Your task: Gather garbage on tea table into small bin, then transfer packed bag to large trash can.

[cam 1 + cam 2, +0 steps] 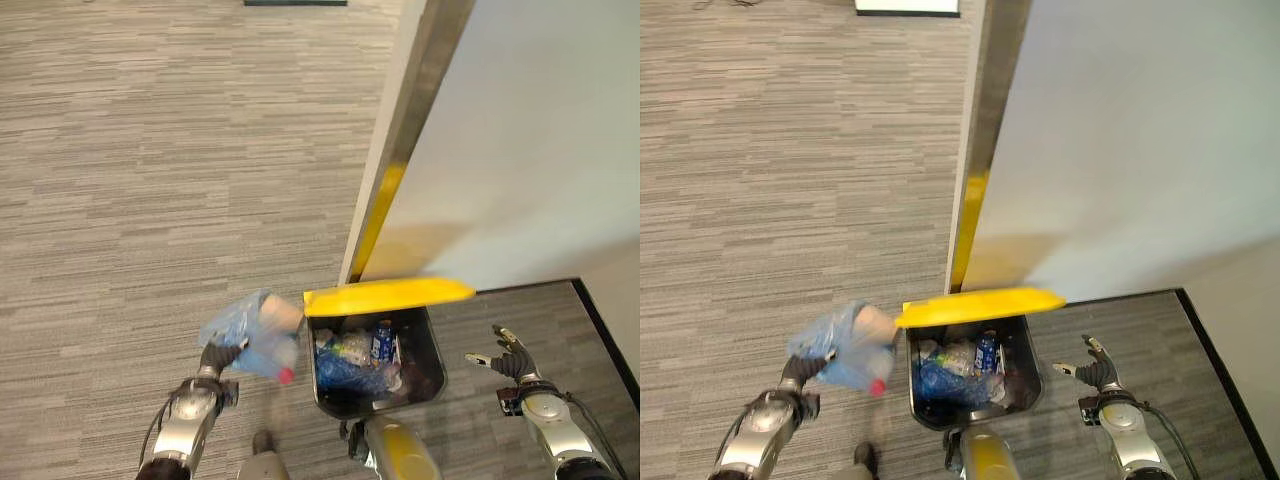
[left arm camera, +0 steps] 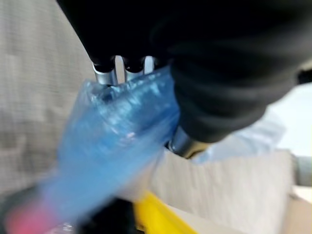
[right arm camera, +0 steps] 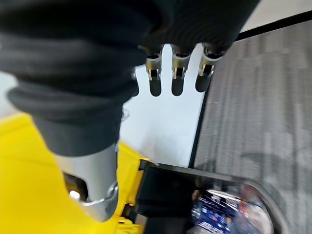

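1 blue bag [image 1: 250,335], 1 open trash can [image 1: 433,352], 1 yellow lid [image 1: 388,295], 2 hands

The right hand [image 3: 175,73] holds its fingers [image 3: 177,82] straight and spread, gripping nothing. Past them lies a white wall [image 3: 161,126] above grey carpet [image 3: 263,107]. Nearer sits the dark large trash can [image 3: 195,180] (bottles inside) beside its yellow lid [image 3: 29,195].

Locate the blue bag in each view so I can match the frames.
Left eye view: blue bag in the left hand, left of the large trash can.
Right eye view: bag, again left of the can.
Left wrist view: bag gripped under the fingers.
Right wrist view: I can't pick it out.
Shared landmark: the can's yellow lid.
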Robot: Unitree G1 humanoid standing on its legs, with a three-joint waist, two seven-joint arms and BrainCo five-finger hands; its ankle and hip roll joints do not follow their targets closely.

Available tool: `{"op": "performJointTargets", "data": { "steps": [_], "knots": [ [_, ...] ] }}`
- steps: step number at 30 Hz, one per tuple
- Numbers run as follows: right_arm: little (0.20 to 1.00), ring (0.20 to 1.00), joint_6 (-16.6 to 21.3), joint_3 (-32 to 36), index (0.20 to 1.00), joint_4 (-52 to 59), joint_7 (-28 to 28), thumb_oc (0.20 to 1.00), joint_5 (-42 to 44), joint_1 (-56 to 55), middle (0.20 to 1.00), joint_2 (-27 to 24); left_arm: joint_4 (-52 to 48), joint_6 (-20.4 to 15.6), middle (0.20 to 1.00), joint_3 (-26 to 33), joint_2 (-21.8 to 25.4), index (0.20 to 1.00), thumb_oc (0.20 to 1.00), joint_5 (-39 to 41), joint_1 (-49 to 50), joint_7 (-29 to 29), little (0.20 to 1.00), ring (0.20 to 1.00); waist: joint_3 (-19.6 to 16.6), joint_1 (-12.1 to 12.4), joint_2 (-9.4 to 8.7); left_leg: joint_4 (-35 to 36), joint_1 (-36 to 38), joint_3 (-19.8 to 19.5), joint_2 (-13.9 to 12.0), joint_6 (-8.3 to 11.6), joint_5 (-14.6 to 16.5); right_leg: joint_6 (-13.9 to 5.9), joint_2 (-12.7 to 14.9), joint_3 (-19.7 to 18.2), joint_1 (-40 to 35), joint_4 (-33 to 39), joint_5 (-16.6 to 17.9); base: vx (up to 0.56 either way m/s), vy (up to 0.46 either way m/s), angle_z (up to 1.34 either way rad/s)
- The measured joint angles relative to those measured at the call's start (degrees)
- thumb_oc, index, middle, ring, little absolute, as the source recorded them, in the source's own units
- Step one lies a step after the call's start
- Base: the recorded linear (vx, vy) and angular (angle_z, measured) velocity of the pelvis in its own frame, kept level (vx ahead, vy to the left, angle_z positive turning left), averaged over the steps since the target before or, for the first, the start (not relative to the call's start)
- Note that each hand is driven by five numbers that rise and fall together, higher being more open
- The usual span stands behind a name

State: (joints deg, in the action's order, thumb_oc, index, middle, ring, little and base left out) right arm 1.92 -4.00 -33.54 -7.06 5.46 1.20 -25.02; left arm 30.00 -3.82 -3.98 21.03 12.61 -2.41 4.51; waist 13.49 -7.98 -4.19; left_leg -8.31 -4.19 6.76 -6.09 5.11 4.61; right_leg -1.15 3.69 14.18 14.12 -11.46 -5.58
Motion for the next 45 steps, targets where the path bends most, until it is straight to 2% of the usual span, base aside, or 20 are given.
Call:
{"op": "performJointTargets", "data": {
  "steps": [1,3,4,6,9,10,12,14,16,18,22,25,26,27,30,33,36,40,41,45],
  "knots": [
    [1.0,1.0,-0.05,0.01,1.0,-0.25,0.06,1.0,0.7,-0.04,1.0,0.78,-0.02,-0.18,0.2,0.03,0.32,0.2,0.2,0.0,-0.4,-0.04,0.2,0.2,0.26,-0.56,0.37,-0.13,-0.05,0.42,0.14,-1.58,0.43,-0.3,-0.04,-0.69,0.55,-0.62,0.05,-0.02,0.074,-0.41],
    [1.0,1.0,-0.23,-1.19,1.0,0.0,0.33,1.0,2.04,-1.41,1.0,1.73,0.0,-0.4,0.2,0.01,0.55,0.2,0.2,0.0,-0.71,-0.07,0.2,0.2,-0.06,-0.68,-0.64,0.94,-0.47,0.71,2.07,-2.42,0.77,-2.44,1.57,-2.3,1.81,-1.47,-0.31,-0.01,0.08,-0.14],
    [1.0,1.0,-0.53,-2.2,1.0,0.03,0.44,1.0,2.62,-1.51,1.0,1.93,0.0,-0.46,0.2,0.01,0.55,0.2,0.2,0.0,-0.63,-0.09,0.2,0.2,-0.02,-0.35,-1.0,1.39,-0.53,0.78,3.26,-2.72,0.58,-2.93,2.63,-2.96,2.38,-1.55,0.07,0.03,0.07,-0.03],
    [1.0,1.0,-1.18,-6.02,1.0,0.61,2.5,1.0,4.71,-0.37,1.0,3.23,0.32,-0.39,0.2,-0.09,0.43,0.2,0.2,0.0,0.96,-0.14,0.2,0.2,0.15,1.58,-0.79,1.78,-0.42,0.85,6.44,-4.83,-0.58,-4.82,5.85,-3.81,3.55,-1.76,1.64,0.03,0.05,0.07],
    [1.0,1.0,-1.2,-8.41,1.0,2.63,3.68,1.0,4.82,1.45,1.0,3.72,0.47,-0.43,0.2,-0.31,0.51,0.2,0.2,-0.01,1.49,-0.15,0.2,0.2,0.43,4.4,-0.02,1.78,-0.4,0.65,7.59,-6.06,-1.18,-5.13,6.99,-3.93,3.72,-1.85,2.2,0.05,0.012,0.07],
    [1.0,1.0,-1.2,-10.18,1.0,2.81,3.83,1.0,4.87,4.23,1.0,4.18,0.54,-0.41,0.2,-0.42,0.53,0.2,0.2,-0.01,2.03,-0.13,0.2,0.2,0.52,4.5,0.24,1.9,-0.33,0.61,7.87,-6.4,-1.4,-5.74,7.24,-3.88,3.73,-1.54,2.67,0.03,-0.005,0.04],
    [1.0,1.0,-1.05,-13.49,1.0,4.31,4.72,1.0,5.25,7.99,1.0,4.56,0.62,-0.4,0.2,-1.66,0.27,0.2,0.2,-0.01,1.87,-0.45,0.2,0.2,0.82,4.63,0.88,2.89,-0.3,0.29,8.02,-6.85,-2.59,-5.62,7.35,-3.25,3.38,-0.47,3.34,0.03,-0.024,0.12],
    [1.0,1.0,-0.86,-13.92,1.0,4.93,4.82,1.0,5.36,11.07,1.0,4.97,0.6,-0.44,0.2,-2.85,-0.3,0.2,0.2,0.0,1.93,-0.78,0.2,0.2,1.08,6.6,1.87,3.87,0.18,-0.05,7.98,-7.07,-3.37,-5.58,7.33,-2.81,2.94,-0.18,3.47,0.04,-0.05,0.1],
    [1.0,1.0,-1.16,-18.87,1.0,4.7,4.85,1.0,5.24,17.01,1.0,2.78,0.72,-0.47,0.2,-5.28,-0.48,0.2,0.2,0.04,1.48,-0.78,0.2,0.2,1.58,7.1,2.93,4.08,0.16,-0.46,7.95,-6.83,-3.64,-5.58,7.35,-2.44,2.63,-0.21,3.46,0.02,-0.071,0.08],
    [1.0,1.0,-1.16,-18.86,1.0,4.62,4.63,1.0,4.88,19.62,1.0,2.5,0.71,-0.55,0.2,-6.33,-0.58,0.2,0.2,0.3,1.04,-0.78,0.2,0.2,1.82,7.29,3.35,4.61,0.13,-1.34,7.88,-6.43,-4.08,-5.53,7.5,-1.47,2.22,-0.31,3.42,0.01,-0.056,0.21],
    [1.0,1.0,-1.36,-19.16,1.0,3.34,4.59,1.0,4.53,24.34,1.0,0.08,0.11,-0.68,0.2,-7.7,-0.39,0.2,0.2,2.41,0.26,-0.83,0.2,0.2,1.84,8.34,3.24,5.69,-0.2,-1.53,7.77,-5.64,-4.41,-5.53,7.78,-1.33,4.04,-3.06,2.13,-0.01,-0.064,0.07],
    [1.0,1.0,-2.32,-20.16,1.0,0.21,4.18,1.0,4.46,29.74,1.0,-2.84,-1.16,-0.88,0.2,-9.74,0.28,0.2,0.2,2.57,-2.08,-1.63,0.2,0.2,2.41,8.44,2.22,5.69,-0.63,-1.55,7.46,-5.26,-4.66,-5.07,7.78,-1.17,5.16,-4.66,1.29,-0.04,-0.076,0.01],
    [1.0,1.0,-2.44,-20.52,1.0,0.02,4.12,1.0,4.47,30.28,1.0,-3.85,-2.68,-0.8,0.2,-10.88,0.84,0.2,0.2,2.66,-3.05,-1.98,0.2,0.2,2.78,8.32,1.55,5.67,-0.72,-1.53,7.4,-5.18,-4.73,-5.02,7.79,-1.1,5.57,-5.17,1.05,-0.1,-0.065,0.01],
    [1.0,1.0,-2.55,-20.93,1.0,-2.45,4.12,1.0,4.48,32.33,1.0,-5.13,-7.53,-1.06,0.2,-16.29,4.02,0.2,0.2,2.74,-5.62,-2.89,0.2,0.2,3.44,8.35,0.28,5.67,-1.3,-1.49,7.27,-5.03,-4.97,-5.01,7.81,-0.87,6.21,-5.3,0.99,-0.08,-0.027,-0.01],
    [1.0,1.0,-2.54,-21.45,1.0,-4.04,4.16,1.0,4.72,33.66,1.0,-5.83,-10.5,-1.51,0.2,-20.97,4.5,0.2,0.2,2.75,-9.71,-5.2,0.2,0.2,3.78,7.41,-0.44,5.66,-1.14,-0.98,7.29,-5.11,-5.08,-5.02,7.78,-0.86,6.19,-4.97,0.99,-0.06,0.0,-0.08],
    [1.0,1.0,-2.64,-23.12,1.0,-9.84,4.63,1.0,4.77,39.19,1.0,-5.78,-13.21,-2.58,0.2,-27.06,4.52,0.2,0.2,2.8,-13.92,-8.65,0.2,0.2,3.95,6.6,-0.76,6.99,0.6,1.29,7.56,-5.5,-5.22,-5.33,7.76,-1.89,6.24,-4.9,1.19,-0.04,0.02,-0.33],
    [1.0,1.0,-3.2,-24.56,1.0,-10.19,4.71,1.0,4.79,41.24,1.0,-5.56,-13.82,-2.54,0.2,-30.1,4.12,0.2,0.2,2.76,-19.32,-9.04,0.2,0.2,3.99,5.69,-0.88,7.53,0.87,1.94,7.56,-5.8,-5.51,-5.46,7.72,-2.1,6.65,-5.19,1.15,0.0,-0.001,-0.13],
    [1.0,1.0,-3.32,-25.58,1.0,-9.96,4.73,1.0,4.81,42.67,1.0,-5.28,-13.7,-2.77,0.2,-31.34,2.36,0.2,0.2,2.46,-25.9,-8.66,0.2,0.2,4.0,4.47,-0.89,7.92,1.13,3.37,7.58,-5.79,-5.47,-5.76,7.54,-2.93,7.59,-5.55,0.99,0.01,-0.002,-0.18],
    [1.0,1.0,-3.4,-26.48,1.0,-9.97,4.71,1.0,4.81,43.3,1.0,-5.33,-12.87,-3.18,0.2,-31.94,1.74,0.2,0.2,2.34,-27.18,-8.29,0.2,0.2,4.03,3.43,-0.84,8.02,1.13,3.58,7.6,-5.79,-5.47,-5.81,7.54,-3.05,7.99,-5.68,0.97,0.03,-0.006,-0.16],
    [1.0,1.0,-3.47,-29.12,1.0,-9.6,4.73,1.0,4.81,45.82,1.0,-5.43,-1.47,-3.42,0.2,-32.71,-1.65,0.2,0.2,1.18,-31.21,-6.65,0.2,0.2,4.17,1.16,-0.51,8.86,1.26,5.03,7.6,-5.79,-5.46,-6.23,7.59,-3.27,9.31,-6.53,0.93,0.0,-0.01,-0.23]
  ]
}}
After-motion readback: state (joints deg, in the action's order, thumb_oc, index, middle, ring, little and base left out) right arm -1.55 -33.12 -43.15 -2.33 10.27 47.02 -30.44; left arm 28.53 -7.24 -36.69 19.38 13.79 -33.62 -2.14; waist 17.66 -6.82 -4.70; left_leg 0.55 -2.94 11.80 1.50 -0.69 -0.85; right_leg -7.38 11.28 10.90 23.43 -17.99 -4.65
